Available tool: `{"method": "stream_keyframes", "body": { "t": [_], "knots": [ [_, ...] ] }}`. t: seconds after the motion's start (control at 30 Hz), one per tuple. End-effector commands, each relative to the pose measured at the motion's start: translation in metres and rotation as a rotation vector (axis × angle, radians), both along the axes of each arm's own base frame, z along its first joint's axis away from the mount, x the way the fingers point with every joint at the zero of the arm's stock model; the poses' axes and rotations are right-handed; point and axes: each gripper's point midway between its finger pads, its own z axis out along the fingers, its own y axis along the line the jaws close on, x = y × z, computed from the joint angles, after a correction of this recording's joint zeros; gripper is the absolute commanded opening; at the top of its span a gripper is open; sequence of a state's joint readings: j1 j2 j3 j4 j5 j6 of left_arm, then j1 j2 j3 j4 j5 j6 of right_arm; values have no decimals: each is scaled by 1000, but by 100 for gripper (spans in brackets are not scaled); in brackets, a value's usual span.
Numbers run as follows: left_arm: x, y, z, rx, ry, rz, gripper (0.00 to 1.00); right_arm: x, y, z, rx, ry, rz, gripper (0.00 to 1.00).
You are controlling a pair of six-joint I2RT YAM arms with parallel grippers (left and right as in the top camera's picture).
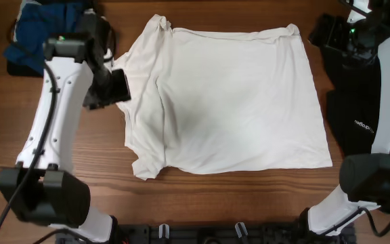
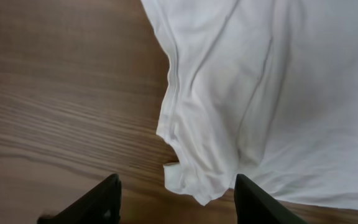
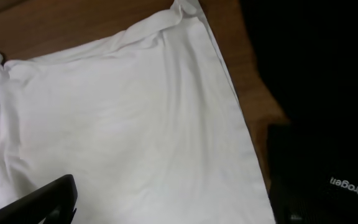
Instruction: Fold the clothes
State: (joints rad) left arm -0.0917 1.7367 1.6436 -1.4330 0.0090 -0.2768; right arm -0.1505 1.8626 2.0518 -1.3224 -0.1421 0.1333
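A large white T-shirt (image 1: 229, 102) lies spread flat on the wooden table (image 1: 181, 196), with no print showing. Its left sleeve is bunched (image 2: 194, 168). My left gripper (image 1: 120, 87) is open and empty at the shirt's left edge. In the left wrist view its fingers (image 2: 179, 208) straddle the sleeve's corner well above the table. My right gripper (image 1: 328, 30) hovers by the shirt's far right corner (image 3: 185, 12). In the right wrist view one finger shows over the white cloth, set wide, and nothing is held (image 3: 173, 211).
A black garment with a small white logo (image 1: 357, 108) lies right of the shirt, under my right arm; it also shows in the right wrist view (image 3: 328, 93). A blue garment (image 1: 39, 27) lies at the far left corner.
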Motion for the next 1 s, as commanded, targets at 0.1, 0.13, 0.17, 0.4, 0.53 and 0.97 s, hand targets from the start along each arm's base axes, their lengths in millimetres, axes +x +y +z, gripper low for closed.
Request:
{"method": "stream_keyframes", "body": {
  "t": [0.1, 0.13, 0.17, 0.4, 0.53, 0.97],
  "knots": [
    [-54, -18, -121, -123, 180, 82, 58, 1, 5, 3, -16, -18, 62, 100],
    [-59, -19, -131, -134, 184, 83, 58, 1, 5, 3, -16, -18, 62, 100],
    [-64, -20, -140, -137, 186, 83, 58, 1, 5, 3, -16, -18, 61, 100],
    [-75, -18, -177, -140, 150, 80, 60, 1, 5, 3, -16, -18, 61, 100],
    [-71, -8, -183, -82, 117, 78, 58, 1, 5, 3, -15, -18, 62, 100],
    [-82, 89, -181, 206, 116, 414, 4, 1, 5, 3, -15, -18, 61, 100]
  ]
}}
